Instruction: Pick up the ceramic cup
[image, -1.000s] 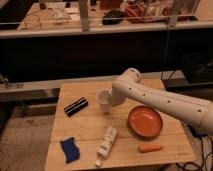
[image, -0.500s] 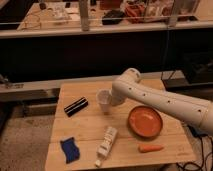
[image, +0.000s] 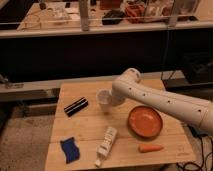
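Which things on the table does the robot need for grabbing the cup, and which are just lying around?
For the job:
- ceramic cup, near the back of the table
- gripper, right beside the cup at the arm's end

Just lying about:
- orange plate
- carrot
- white bottle
- blue cloth
- black bar

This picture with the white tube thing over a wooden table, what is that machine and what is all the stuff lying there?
The white tube is a robot's arm, seen from one camera looking down at a wooden table. The gripper at its tip sits right by a small pale ceramic cup; whether the cup is gripped cannot be told. Also on the table are an orange plate, a carrot, a white bottle lying down, a blue cloth and a black bar-shaped object.
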